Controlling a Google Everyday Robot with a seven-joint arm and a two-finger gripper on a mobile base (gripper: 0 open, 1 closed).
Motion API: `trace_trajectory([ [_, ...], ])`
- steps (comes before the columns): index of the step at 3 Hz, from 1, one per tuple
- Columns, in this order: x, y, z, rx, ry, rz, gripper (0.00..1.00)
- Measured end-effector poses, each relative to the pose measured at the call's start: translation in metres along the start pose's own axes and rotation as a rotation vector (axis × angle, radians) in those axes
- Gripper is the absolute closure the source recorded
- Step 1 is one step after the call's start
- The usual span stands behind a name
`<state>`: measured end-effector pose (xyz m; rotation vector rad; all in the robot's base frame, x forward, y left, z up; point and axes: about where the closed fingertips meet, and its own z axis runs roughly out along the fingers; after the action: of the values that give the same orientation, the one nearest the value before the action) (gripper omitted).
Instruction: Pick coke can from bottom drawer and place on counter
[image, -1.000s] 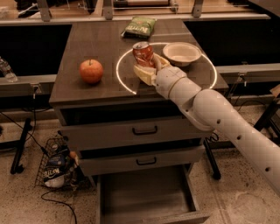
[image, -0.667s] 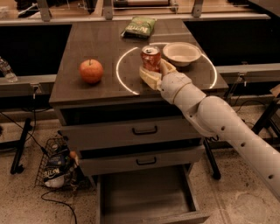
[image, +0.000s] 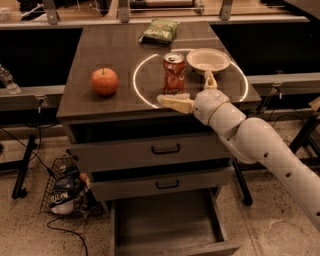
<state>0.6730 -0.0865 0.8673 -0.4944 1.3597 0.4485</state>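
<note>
We start w/ the worktop (image: 100, 50): dark wood-grain, a thin white circle (image: 137, 85) marked on its right half. Below it are two shut drawers w/ black handles. The bottom drawer (image: 165, 225) is pulled out, and we see nothing on its floor.

The white arm (image: 260, 145) comes in from the lower right and crosses the worktop's front edge, right of centre.

A pale bowl (image: 207, 60) sits toward the right edge, and a green snack bag (image: 159, 31) lies at the back edge. An apple (image: 104, 81) sits on the left half, well apart from the rest.

The coke can (image: 174, 75) stands upright on the worktop inside the circle, near the front edge and just left of the bowl.

The gripper (image: 186, 89) is at the can's base on the front-right side. Its fingers (image: 175, 103) are spread wide, one lying along the front of the can, the other pointing up beside the bowl, so they aren't clamped on anything. We can't tell if the front one touches the can.

Handling, in our view: the can is prob. light, thin-walled and easy to dent, w/ smooth sides that slip. It's also tall for its base, so a nudge low down could tip it. If we need to re-grab it, we'd take it mid-body across the width w/ a gentle squeeze, not by the rim. It looks placed to us. What's left is backing away w/o clipping the can or bowl.
</note>
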Motion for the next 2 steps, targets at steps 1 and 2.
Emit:
trace_trajectory([
  [1, -0.066, -0.038, -0.027, 0.023, -0.054, -0.159, 0.00],
  [2, -0.140, -0.087, -0.056, 0.076, -0.112, -0.312, 0.00],
])
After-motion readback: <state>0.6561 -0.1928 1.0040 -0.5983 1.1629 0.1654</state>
